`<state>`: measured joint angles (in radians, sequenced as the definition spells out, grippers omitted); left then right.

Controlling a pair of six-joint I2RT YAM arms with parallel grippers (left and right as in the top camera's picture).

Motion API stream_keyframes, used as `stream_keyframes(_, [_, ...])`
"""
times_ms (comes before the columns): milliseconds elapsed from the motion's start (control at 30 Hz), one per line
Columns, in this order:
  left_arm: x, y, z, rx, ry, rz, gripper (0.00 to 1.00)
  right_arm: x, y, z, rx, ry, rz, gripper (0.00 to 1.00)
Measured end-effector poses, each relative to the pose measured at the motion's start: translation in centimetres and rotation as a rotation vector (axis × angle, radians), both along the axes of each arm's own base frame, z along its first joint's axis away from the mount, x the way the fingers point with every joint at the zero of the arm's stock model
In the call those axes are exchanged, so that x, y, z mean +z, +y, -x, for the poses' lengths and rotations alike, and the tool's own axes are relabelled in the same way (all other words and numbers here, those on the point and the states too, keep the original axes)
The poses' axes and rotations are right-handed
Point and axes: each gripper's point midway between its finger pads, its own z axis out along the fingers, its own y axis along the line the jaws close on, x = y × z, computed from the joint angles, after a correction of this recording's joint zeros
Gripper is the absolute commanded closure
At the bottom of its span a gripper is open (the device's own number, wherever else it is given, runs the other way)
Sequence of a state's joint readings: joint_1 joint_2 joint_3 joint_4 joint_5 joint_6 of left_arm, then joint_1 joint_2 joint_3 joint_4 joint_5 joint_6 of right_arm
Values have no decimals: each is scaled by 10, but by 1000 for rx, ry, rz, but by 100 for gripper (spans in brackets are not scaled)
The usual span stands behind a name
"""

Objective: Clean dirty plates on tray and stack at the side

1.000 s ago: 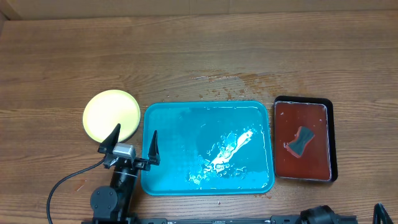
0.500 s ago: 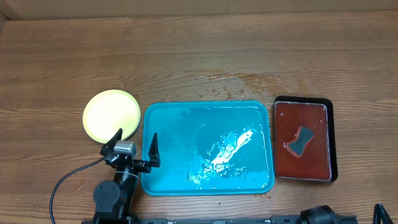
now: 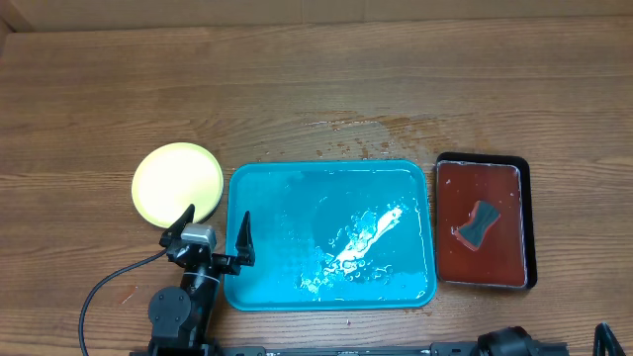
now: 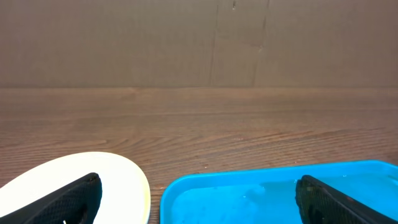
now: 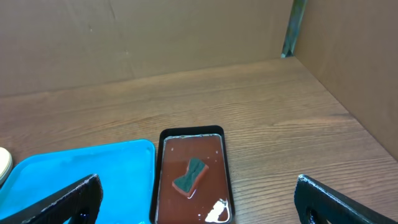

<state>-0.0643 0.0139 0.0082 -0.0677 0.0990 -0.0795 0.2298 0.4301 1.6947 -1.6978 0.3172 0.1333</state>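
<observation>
Jaws spread wide, the left gripper (image 3: 216, 225) straddles the left rim of the wet turquoise tray (image 3: 287, 193), holding nothing. The right gripper (image 5: 198, 186), likewise spread and empty, looks over the tray's right side. A yellow-green plate (image 3: 178, 183) lies on the table just left of the tray; a dark sponge (image 3: 478, 224) sits in the red tray (image 3: 450, 262) just right of it.

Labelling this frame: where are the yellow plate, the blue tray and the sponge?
yellow plate (image 3: 176, 181): overhead view, its centre.
blue tray (image 3: 297, 193): overhead view, bare floor.
sponge (image 3: 479, 224): overhead view, its narrow middle.
</observation>
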Motion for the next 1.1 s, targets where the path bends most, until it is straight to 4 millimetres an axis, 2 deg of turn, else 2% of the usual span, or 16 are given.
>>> stream_keyframes(567, [0, 0, 0, 0, 0, 0, 0, 0, 0, 0, 1, 0, 0, 0])
stream_keyframes(667, [0, 0, 0, 0, 0, 0, 0, 3, 5, -1, 26, -12, -14, 0])
stream_keyframes(867, [0, 1, 0, 3, 0, 0, 0, 43, 29, -12, 122, -179, -84, 0])
stream_keyframes(1100, [0, 1, 0, 3, 0, 0, 0, 81, 50, -13, 128, -335, -110, 0])
